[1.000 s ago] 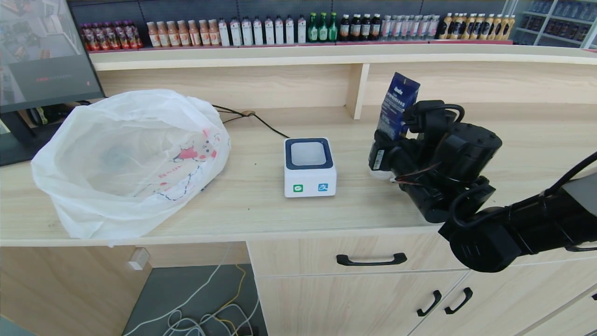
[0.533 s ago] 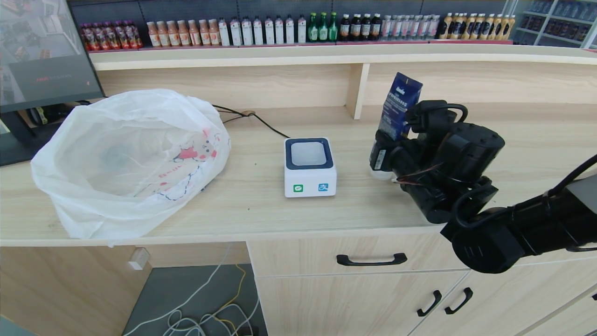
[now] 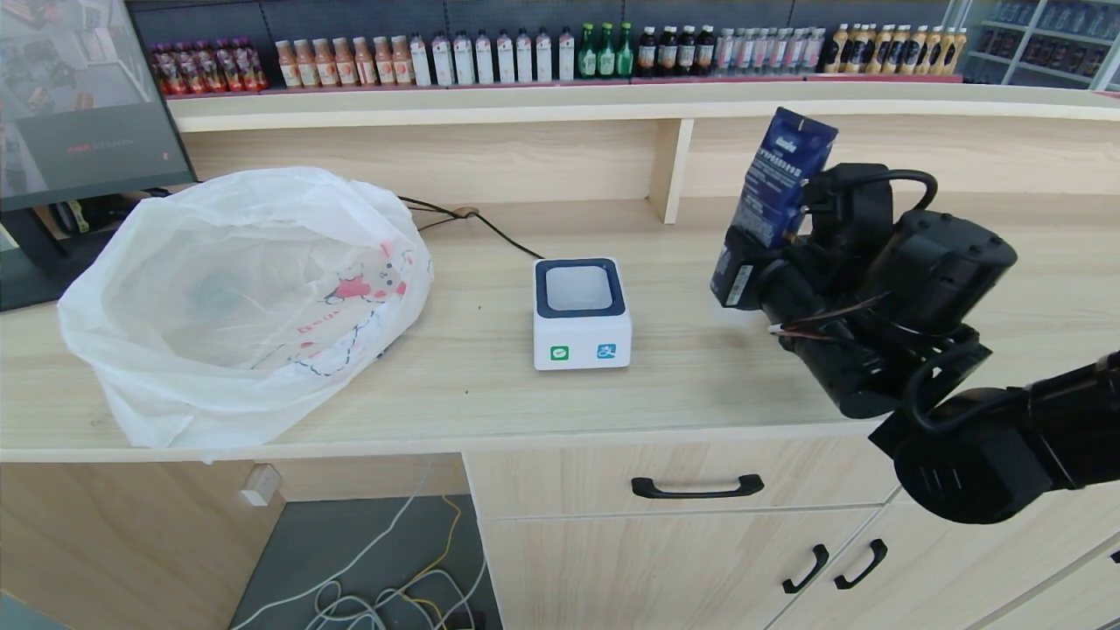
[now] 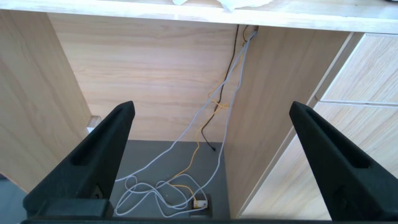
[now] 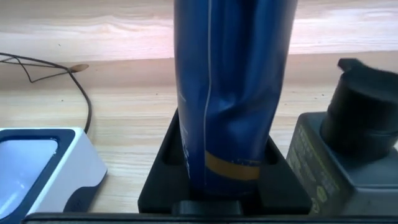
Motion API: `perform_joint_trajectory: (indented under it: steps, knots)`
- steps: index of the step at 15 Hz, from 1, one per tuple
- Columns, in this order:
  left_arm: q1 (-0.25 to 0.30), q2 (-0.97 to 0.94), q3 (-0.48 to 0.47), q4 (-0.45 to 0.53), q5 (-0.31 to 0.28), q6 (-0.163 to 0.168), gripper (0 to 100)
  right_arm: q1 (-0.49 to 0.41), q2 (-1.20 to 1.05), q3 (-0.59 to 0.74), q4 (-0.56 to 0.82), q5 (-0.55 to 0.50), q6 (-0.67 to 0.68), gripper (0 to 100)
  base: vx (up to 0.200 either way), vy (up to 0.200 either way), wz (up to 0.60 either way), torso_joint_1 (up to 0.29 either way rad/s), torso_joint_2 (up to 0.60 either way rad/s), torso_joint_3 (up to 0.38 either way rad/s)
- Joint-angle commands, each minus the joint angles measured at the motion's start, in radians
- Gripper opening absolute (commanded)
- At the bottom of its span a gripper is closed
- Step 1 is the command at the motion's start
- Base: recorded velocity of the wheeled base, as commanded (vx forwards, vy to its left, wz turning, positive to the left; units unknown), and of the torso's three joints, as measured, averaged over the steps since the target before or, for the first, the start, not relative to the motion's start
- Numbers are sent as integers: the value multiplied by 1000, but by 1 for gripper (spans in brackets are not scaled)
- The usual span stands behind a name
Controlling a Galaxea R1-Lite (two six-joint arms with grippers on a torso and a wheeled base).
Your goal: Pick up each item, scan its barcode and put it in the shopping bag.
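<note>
My right gripper (image 3: 754, 262) is shut on a dark blue pouch (image 3: 783, 179), holding it upright above the counter, to the right of the scanner. In the right wrist view the blue pouch (image 5: 233, 87) stands between the black jaws, with the scanner (image 5: 37, 168) off to one side. The white scanner (image 3: 581, 312) with its dark-rimmed window sits mid-counter. A white plastic shopping bag (image 3: 236, 297) lies open on the counter's left. My left gripper (image 4: 211, 162) is open below counter height, facing the recess with loose cables (image 4: 186, 186).
A wooden counter (image 3: 490, 385) with drawers below carries a black cable (image 3: 472, 223) running to the scanner. A monitor (image 3: 79, 105) stands at far left. A raised back ledge and a shelf of bottles (image 3: 560, 52) lie behind. An upright divider (image 3: 672, 171) stands behind the scanner.
My right gripper has lifted the blue pouch up off the counter and shifted a little to the right. The bag and scanner stay put.
</note>
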Motion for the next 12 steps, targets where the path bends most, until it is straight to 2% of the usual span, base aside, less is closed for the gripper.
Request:
perform_joint_trajectory:
  steps: [1, 6, 10, 12]
  knots:
    - [-2, 0, 0, 0, 0, 0, 100, 8, -101, 36, 4, 0, 2, 0, 0, 0, 0, 0, 0, 0]
    - [0, 0, 0, 0, 0, 0, 100, 48, -230, 163, -13, -6, 1, 0, 0, 0, 0, 0, 0, 0]
    - [-2, 0, 0, 0, 0, 0, 100, 88, -293, 214, -13, -9, -11, 0, 0, 0, 0, 0, 0, 0]
    - [-2, 0, 0, 0, 0, 0, 100, 116, -355, 303, -13, -9, -45, 0, 0, 0, 0, 0, 0, 0]
